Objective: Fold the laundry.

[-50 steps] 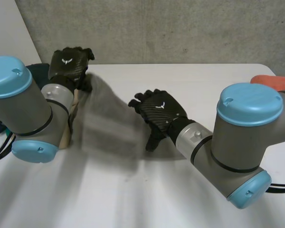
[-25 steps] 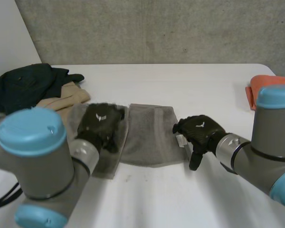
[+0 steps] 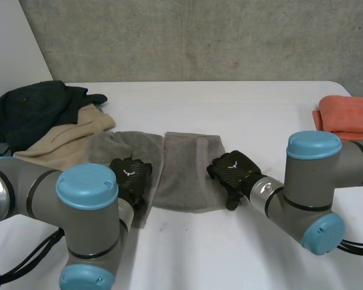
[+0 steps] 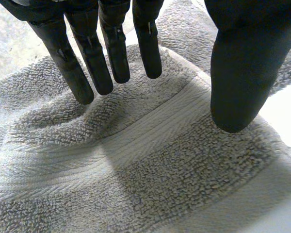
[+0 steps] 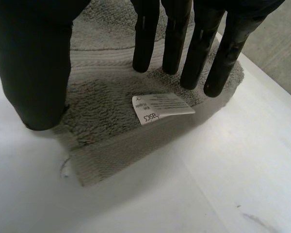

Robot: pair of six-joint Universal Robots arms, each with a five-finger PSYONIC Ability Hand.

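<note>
Two hands rest on one grey towel [image 3: 187, 169], which we see lying mid-frame on the white table [image 3: 260, 109] in the head view. The left hand [image 3: 132, 178] is at its lower left and the right hand [image 3: 230, 171] at its right edge. A dark green garment [image 3: 33, 106] and a beige garment [image 3: 66, 142] lie at the upper left, and an orange cloth [image 3: 346, 113] at the far right.

In the left wrist view we find the left hand [image 4: 240, 73] with its fingers [image 4: 87, 63] straight, apart from the thumb, tips on the towel [image 4: 136, 160].

In the right wrist view the right hand [image 5: 34, 63] is likewise splayed over a towel corner, a white label [image 5: 161, 108] beside its fingertips.
</note>
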